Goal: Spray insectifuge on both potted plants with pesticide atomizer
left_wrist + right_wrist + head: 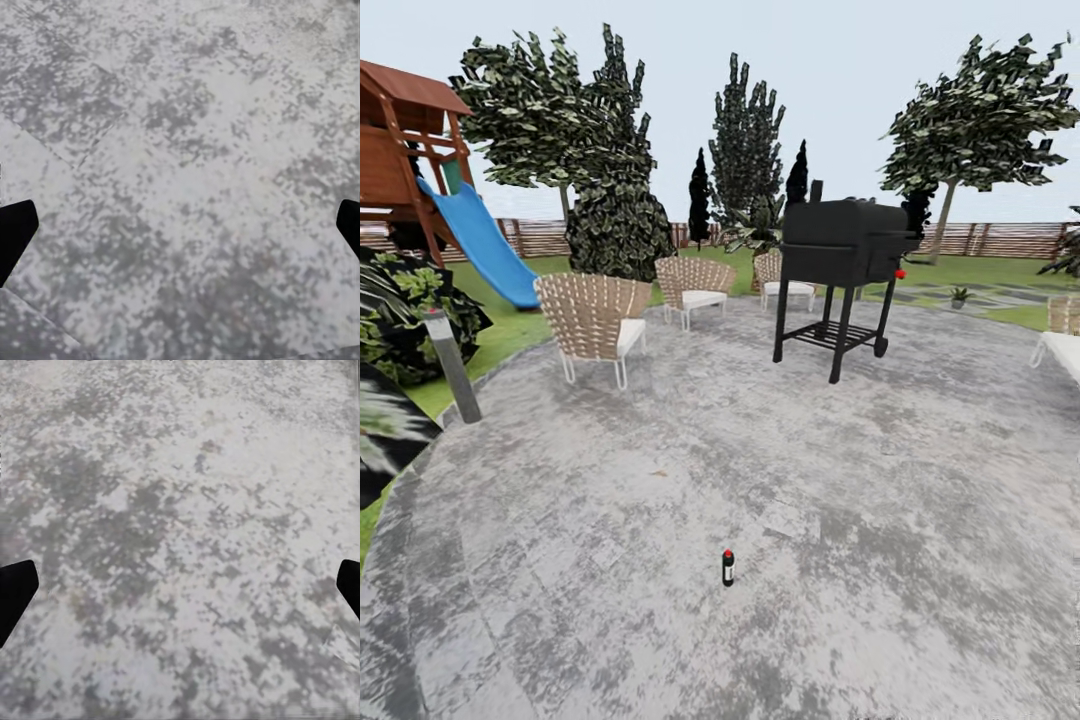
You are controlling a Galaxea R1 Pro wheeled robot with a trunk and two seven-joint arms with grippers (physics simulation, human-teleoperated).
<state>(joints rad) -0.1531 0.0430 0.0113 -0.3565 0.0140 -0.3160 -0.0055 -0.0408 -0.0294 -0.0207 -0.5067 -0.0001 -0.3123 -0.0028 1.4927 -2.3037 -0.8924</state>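
the pesticide atomizer [728, 567] stands upright on the round grey stone patio [780, 470], alone in the near middle of the head view, a small dark bottle with a reddish top and nothing touching it. farther back on the patio stands a black barbecue grill [844, 270], and left of it three wicker chairs with white cushions [596, 322] sit along the patio's far edge. one small potted plant [959, 297] shows on the lawn beyond the grill, too small to make out its leaves. a play set with a blue slide [478, 240] stands at the far left, in front of the brown slat fence [1000, 240] and dark trees. in the left wrist view the left claw [180, 232] is spread wide, its dark fingertips at opposite edges over bare mottled stone, gripping nothing. in the right wrist view the right claw [180, 592] is spread just as wide over the same stone, also gripping nothing.
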